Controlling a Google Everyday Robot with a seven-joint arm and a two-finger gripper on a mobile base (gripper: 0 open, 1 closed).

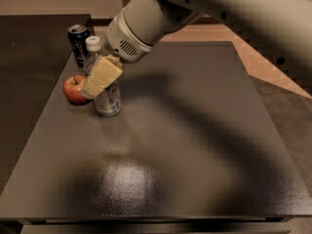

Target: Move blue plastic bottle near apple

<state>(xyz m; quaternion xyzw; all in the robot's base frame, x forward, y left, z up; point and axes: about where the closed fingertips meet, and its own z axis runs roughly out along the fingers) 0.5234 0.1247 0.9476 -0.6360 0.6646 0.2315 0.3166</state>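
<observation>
The blue plastic bottle (108,100) stood upright on the dark bench (190,150), close to the left edge and a little in from the far left corner. Its white cap showed above the gripper and its labelled lower body below it. The apple (75,89) sat just beside the bottle on the side nearer the left edge; whether the two touched could not be told. A dark blue soda can (79,44) stood upright behind them, nearest the far left corner.

The gripper (100,79) was at the middle of the bottle, its cream-coloured part lying slantwise across the front of the bottle. It was open, not clamped on the bottle. The pale arm (204,6) reached in from the far right corner, over the far edge, and cast a broad shadow across the middle of the bench.
</observation>
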